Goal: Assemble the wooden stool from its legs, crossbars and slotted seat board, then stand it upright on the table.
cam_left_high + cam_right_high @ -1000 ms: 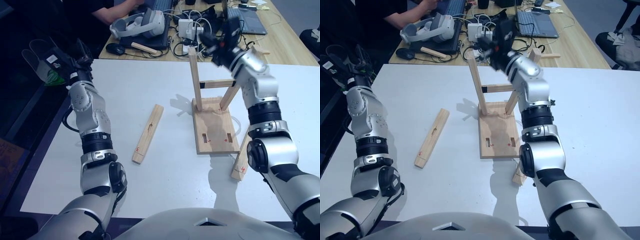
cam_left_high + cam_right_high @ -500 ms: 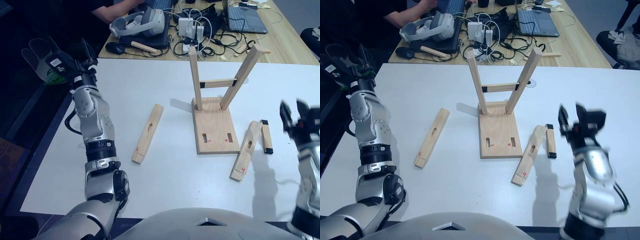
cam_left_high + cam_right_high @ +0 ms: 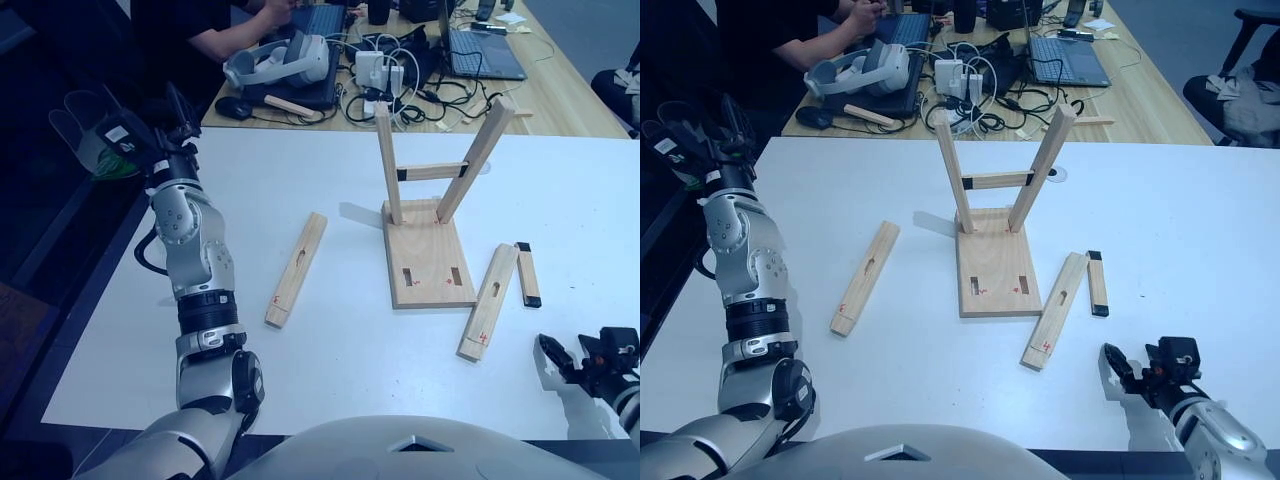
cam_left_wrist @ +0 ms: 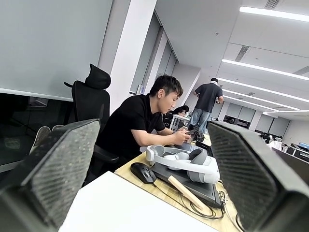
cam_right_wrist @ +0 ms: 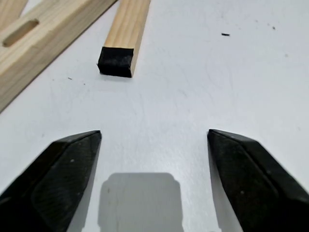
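Note:
The slotted seat board (image 3: pixel 428 268) lies flat on the white table. Two legs (image 3: pixel 388 165) (image 3: pixel 472 158) stand up from its far end, joined by a crossbar (image 3: pixel 432 171). One loose leg (image 3: pixel 297 268) lies to its left. Another loose leg (image 3: pixel 489 301) and a short black-tipped crossbar (image 3: pixel 526 273) lie to its right. My right gripper (image 3: pixel 575 352) is open and low over the table's front right, just short of that crossbar (image 5: pixel 123 34), holding nothing. My left gripper (image 4: pixel 145 174) is open, raised at the table's far left corner (image 3: pixel 172 112), and empty.
A wooden desk behind the table carries a headset (image 3: pixel 280 62), laptops (image 3: pixel 480 50), tangled cables and a loose wooden piece (image 3: pixel 293 108). The table's left edge (image 3: pixel 100 290) runs beside my left arm. Bare tabletop lies in front of the seat board.
My right arm has swung from the standing legs at the back down to the table's front right, uncovering the loose leg and short crossbar. The left arm has barely shifted.

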Motion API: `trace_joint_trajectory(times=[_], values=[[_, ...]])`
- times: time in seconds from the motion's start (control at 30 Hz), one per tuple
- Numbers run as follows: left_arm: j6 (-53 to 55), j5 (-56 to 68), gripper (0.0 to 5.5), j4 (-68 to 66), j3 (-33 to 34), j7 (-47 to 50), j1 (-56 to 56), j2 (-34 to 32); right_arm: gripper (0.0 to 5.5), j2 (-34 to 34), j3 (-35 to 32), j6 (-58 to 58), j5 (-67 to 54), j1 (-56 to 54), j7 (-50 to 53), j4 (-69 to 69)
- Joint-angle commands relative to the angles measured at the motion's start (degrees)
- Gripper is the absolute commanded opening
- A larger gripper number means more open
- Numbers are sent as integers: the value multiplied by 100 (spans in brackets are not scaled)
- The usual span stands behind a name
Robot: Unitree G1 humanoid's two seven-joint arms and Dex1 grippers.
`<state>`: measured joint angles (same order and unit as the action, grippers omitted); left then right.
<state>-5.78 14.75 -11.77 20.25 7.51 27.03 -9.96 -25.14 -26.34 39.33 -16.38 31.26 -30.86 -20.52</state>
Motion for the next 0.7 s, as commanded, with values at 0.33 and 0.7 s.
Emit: trace_joint_trajectory(times=[0.33, 0.7], values=[[130, 14, 407, -60, 16, 5, 94, 11, 382, -197, 1194, 1340, 98, -1623, 462, 1937], [99, 31, 407, -157, 72, -13, 153, -40, 199, 301, 1057, 4608, -86, -2305, 1635, 239]])
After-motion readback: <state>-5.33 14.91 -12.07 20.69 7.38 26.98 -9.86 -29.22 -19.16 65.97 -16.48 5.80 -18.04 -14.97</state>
